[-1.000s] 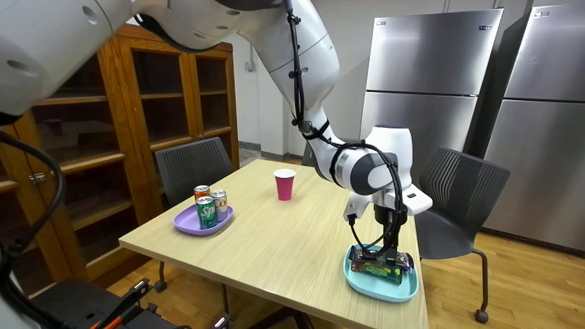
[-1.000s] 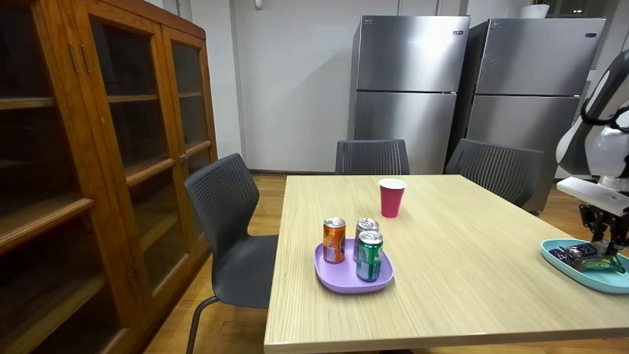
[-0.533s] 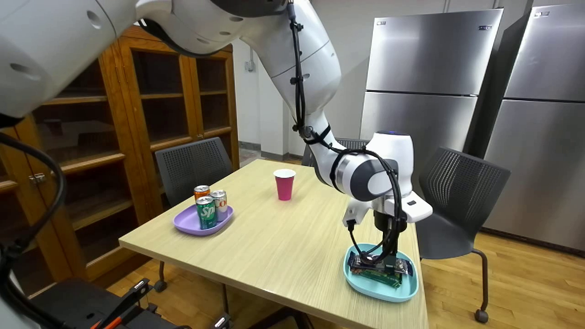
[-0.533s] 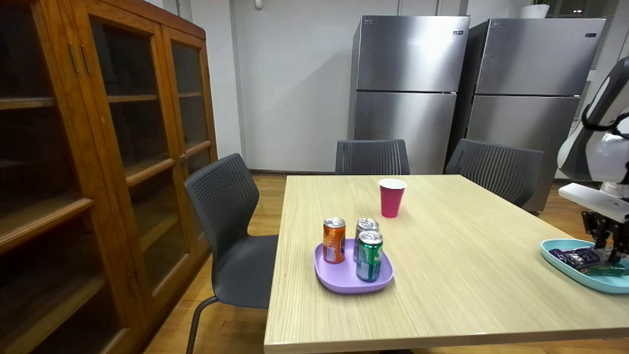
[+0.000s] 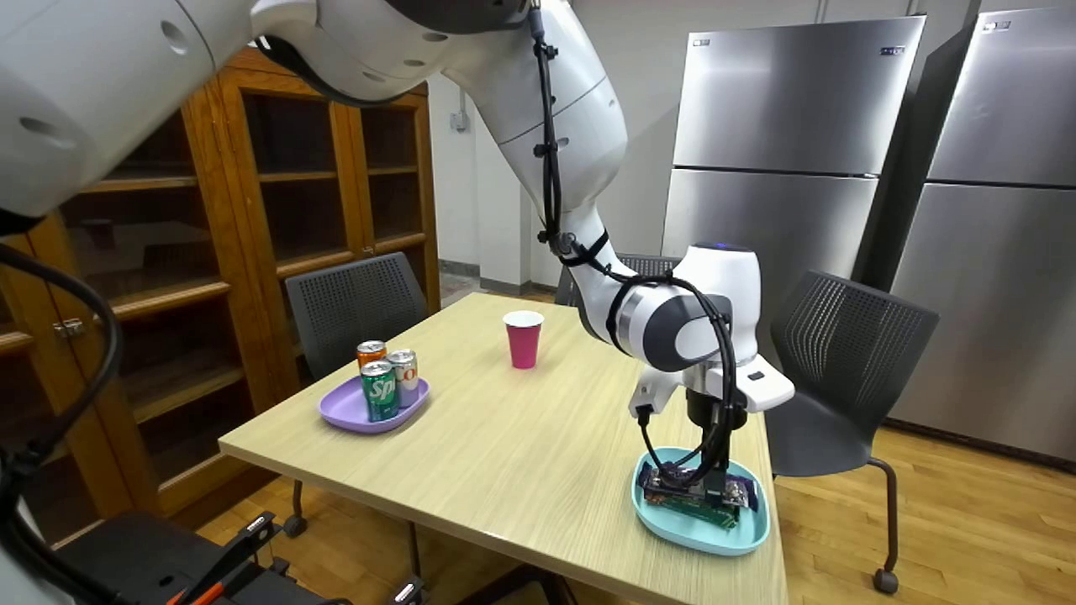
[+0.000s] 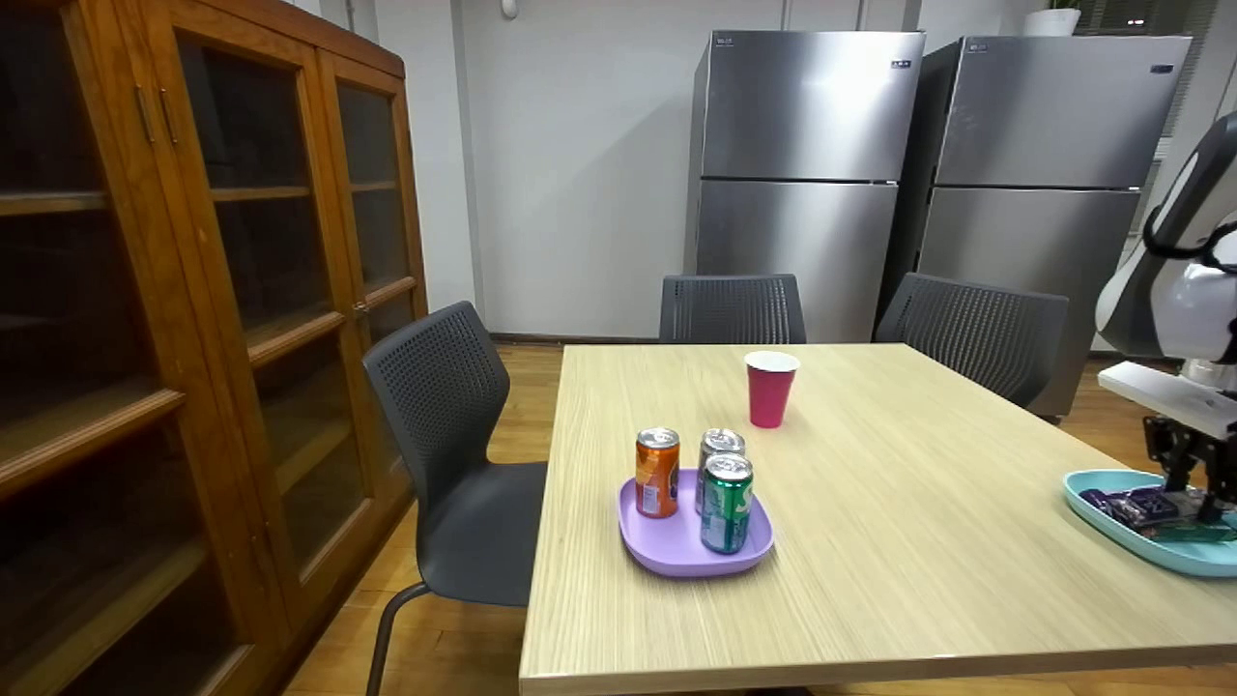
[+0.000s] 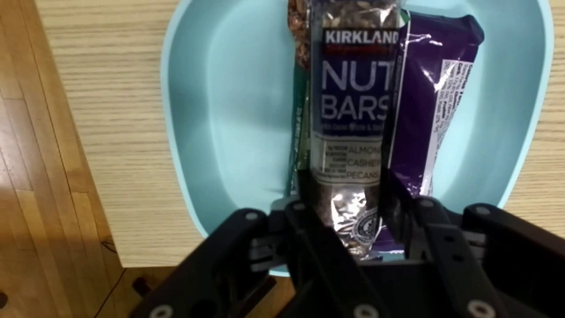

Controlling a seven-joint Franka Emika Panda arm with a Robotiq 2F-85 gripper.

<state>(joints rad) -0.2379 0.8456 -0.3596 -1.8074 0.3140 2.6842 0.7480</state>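
Note:
My gripper (image 7: 346, 176) points down into a light blue tray (image 7: 238, 88). Its fingers stand against both long sides of a Kirkland nut bar (image 7: 353, 88), near one end. The nut bar lies over other wrapped bars. A purple packet (image 7: 423, 88) shows to its right and a strip of a green packet (image 7: 299, 97) to its left in the wrist view. In an exterior view the gripper (image 5: 716, 487) is low over the tray (image 5: 689, 536), with the green packet (image 5: 685, 504) partly covered. An exterior view also shows the gripper (image 6: 1193, 507) at the right edge. The fingertips' lower ends are hidden.
The tray stands near a corner of the wooden table (image 5: 504, 420). A purple tray (image 6: 676, 561) holds an orange can (image 6: 658, 474), a silver can (image 6: 720, 443) and a green can (image 6: 727, 503). A pink cup (image 6: 769, 391) stands farther back. Chairs (image 5: 849, 361) surround the table.
Over the first half second the gripper went down with the nut bar, which now covers more of the green packet. Since then only a slight shift shows. The cans and cup have not moved.

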